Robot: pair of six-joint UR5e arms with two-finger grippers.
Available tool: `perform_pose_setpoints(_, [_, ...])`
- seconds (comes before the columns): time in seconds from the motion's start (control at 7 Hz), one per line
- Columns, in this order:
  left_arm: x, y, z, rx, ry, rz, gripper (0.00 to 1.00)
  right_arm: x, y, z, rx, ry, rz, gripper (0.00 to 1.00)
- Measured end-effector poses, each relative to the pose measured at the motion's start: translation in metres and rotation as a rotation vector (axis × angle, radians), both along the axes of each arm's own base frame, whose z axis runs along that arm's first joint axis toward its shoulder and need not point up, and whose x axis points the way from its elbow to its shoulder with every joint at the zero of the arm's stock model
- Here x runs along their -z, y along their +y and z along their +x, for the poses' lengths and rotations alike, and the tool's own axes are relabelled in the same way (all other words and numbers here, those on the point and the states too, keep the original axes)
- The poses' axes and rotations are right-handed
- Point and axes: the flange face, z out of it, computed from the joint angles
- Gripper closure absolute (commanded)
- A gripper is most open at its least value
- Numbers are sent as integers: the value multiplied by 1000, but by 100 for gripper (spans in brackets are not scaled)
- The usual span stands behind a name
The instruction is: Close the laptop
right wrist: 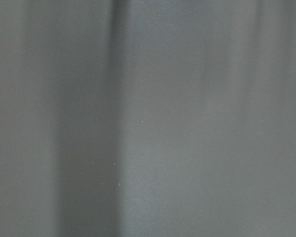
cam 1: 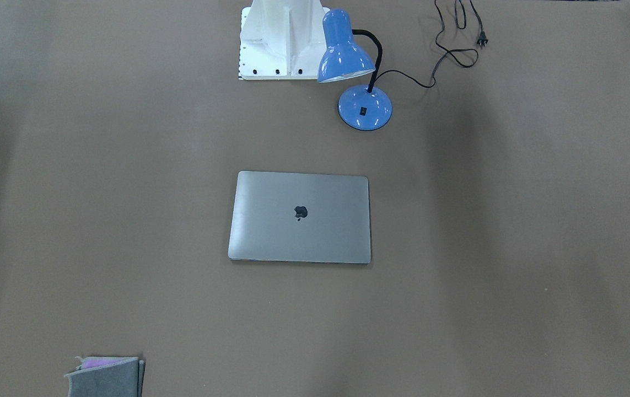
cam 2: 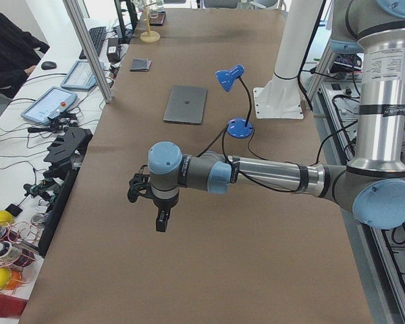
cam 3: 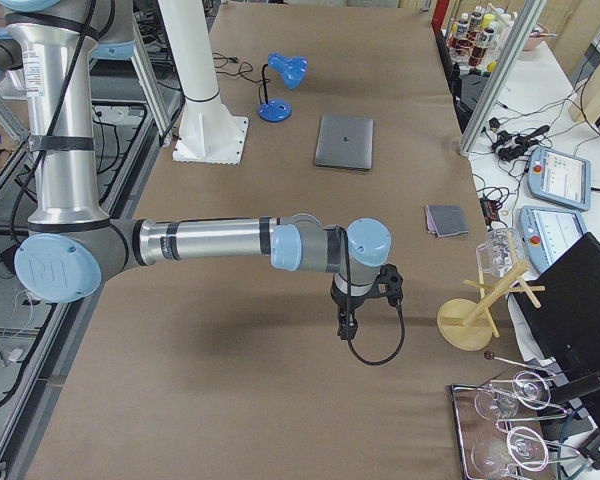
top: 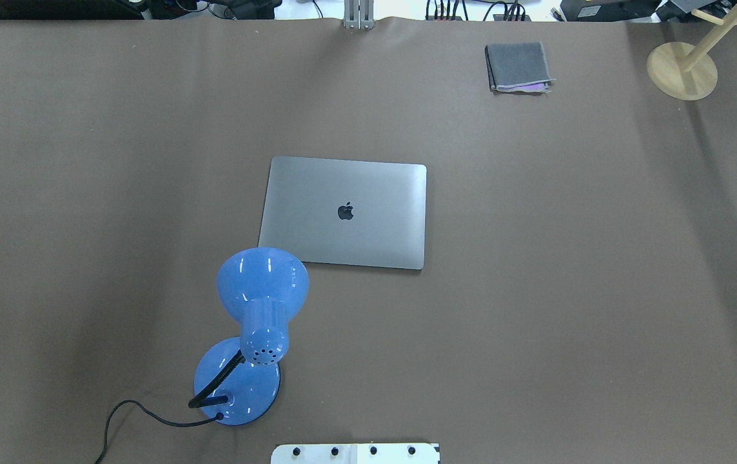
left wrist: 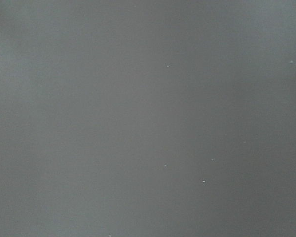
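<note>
Slim silver-grey metal laptop (top: pixel 368 193) lies flat on the brown tabletop (top: pixel 568 309) with its lid down and the dark apple logo facing up. No keys or screen show in any view. Judged from this, the closing looks done, or nearly so.

Both sets of fingers are well away from it. The left arm's fingers (cam 2: pixel 162 219) hang over bare tabletop near the table's end on the robot's left, pointing down. From them the laptop (cam 2: pixel 185 104) lies far off along the table, towards its middle. The right arm's fingers (cam 3: pixel 344 325) hang the same way near the opposite end, with the laptop (cam 3: pixel 344 141) again far along the table. Neither arm looks clearly nearer. Whether either pair is spread or pressed together cannot be told, because only the side views show them. Both wrist cameras give nothing but blurred grey surface.

The laptop's long axis runs along the table's length, so it points roughly from one pair of fingers to the other.

A glossy blue desk lamp with a black gooseneck (top: pixel 262 283) stands just beside the laptop's corner on the left fingers' side. A reach from that arm would likely have to clear the shade, while the right fingers' line to the lid looks open. A folded grey cloth (top: pixel 516 64) lies past the laptop's far edge.
</note>
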Motion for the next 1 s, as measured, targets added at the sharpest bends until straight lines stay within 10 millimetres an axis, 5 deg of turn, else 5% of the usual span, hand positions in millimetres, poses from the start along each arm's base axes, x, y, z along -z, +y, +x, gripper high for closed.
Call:
perform_pose_setpoints(0.29, [-11,7,-2,7,-1,-9,2,-8,15,11,-26,-45,5,0])
perform_pose_setpoints(1.0, [-12,6,-2,77,11,-79,2,-8,17,13,-37,-47,2,0])
